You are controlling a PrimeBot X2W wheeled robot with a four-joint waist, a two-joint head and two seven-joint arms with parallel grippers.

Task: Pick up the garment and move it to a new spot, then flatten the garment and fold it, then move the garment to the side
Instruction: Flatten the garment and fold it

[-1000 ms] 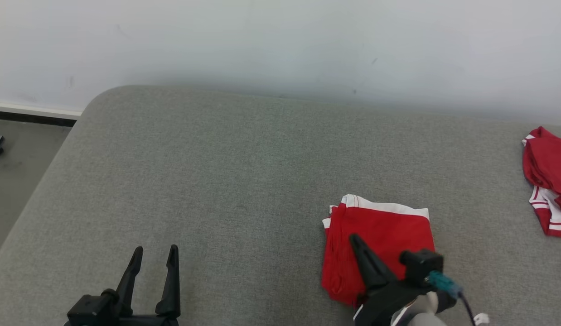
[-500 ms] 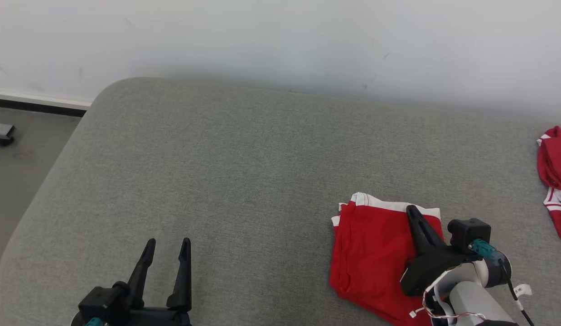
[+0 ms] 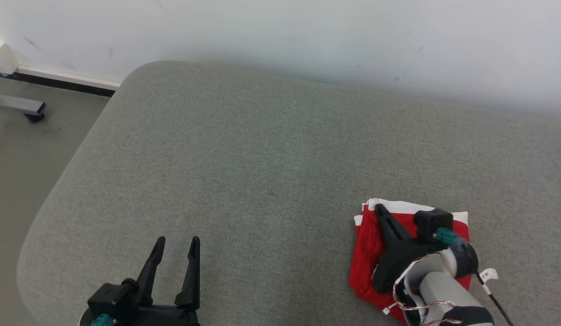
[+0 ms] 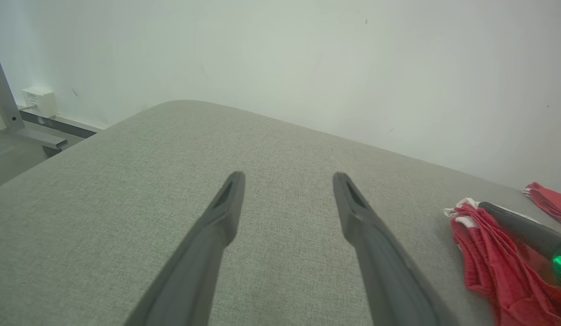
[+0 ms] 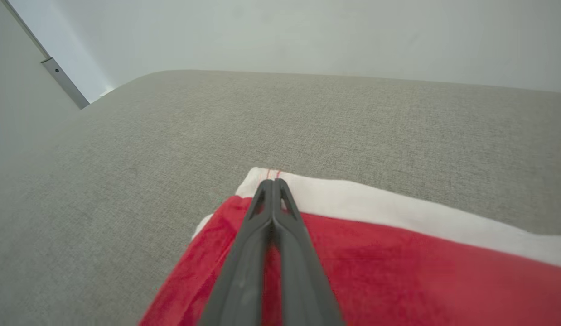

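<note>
Garment look: a red garment (image 3: 365, 258) is being shown folded into a compact, roughly square stack. A white band (image 5: 375, 203) is running along its far edge, and stacked layer edges are being shown along its left side.
Garment place: it is lying flat on the grey fabric-covered counter (image 3: 244, 158), at the front right. It is lying well apart from the left claw.
Right claw: the right claw (image 3: 379, 208) is being held with its 2 fingers pressed together, and no cloth is being pinched between them. It is being held low across the top of the garment, its tips at the left end of the white band. Whether the cloth is being touched cannot be told.
Left claw: the left claw (image 3: 177, 240) is being held spread wide and empty over bare counter at the front left.
2nd garment: another red-and-white piece (image 4: 550, 201) is being shown in the left wrist view, beyond the folded one and apart from it.
Change, camera: the whole head view is being shown shifted against 1 second ago, so the camera is being turned. The things themselves are not being moved by that shift.
Change, right claw: 1 second ago its tips were over the red cloth near the left side, short of the band. Half a second ago they were at the right half of the band, and now they are being held at its left end.
Change, left claw: it is being kept spread as before.
</note>
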